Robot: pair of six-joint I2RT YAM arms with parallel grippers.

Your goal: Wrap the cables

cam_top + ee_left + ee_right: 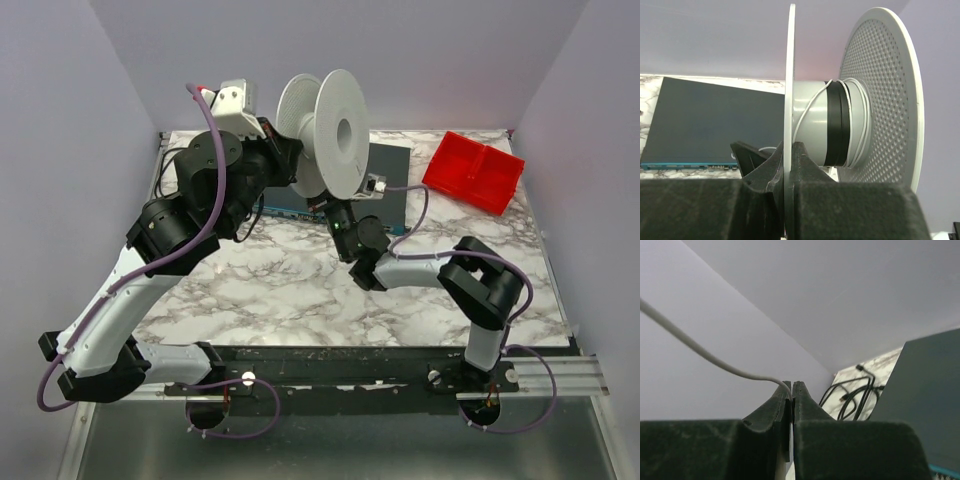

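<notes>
A white spool [335, 100] is held up above the back of the table. My left gripper [285, 155] is shut on the thin edge of its near flange [789, 90], with the jaws [789, 150] pinching it. The spool's grey hub [812, 125] carries a black band and a few turns of the thin white wire [863, 125]. One strand crosses the hub down toward the flange. My right gripper [330, 207] sits just under the spool. It is shut [791, 385] on the white wire [711, 358], which runs up and left out of view.
A dark board with a blue edge [390, 165] lies under the spool and shows in the left wrist view [710, 120]. A red tray [475, 170] sits at the back right. A thicker black cord [855, 395] lies coiled at the back left [165, 175]. Walls enclose three sides.
</notes>
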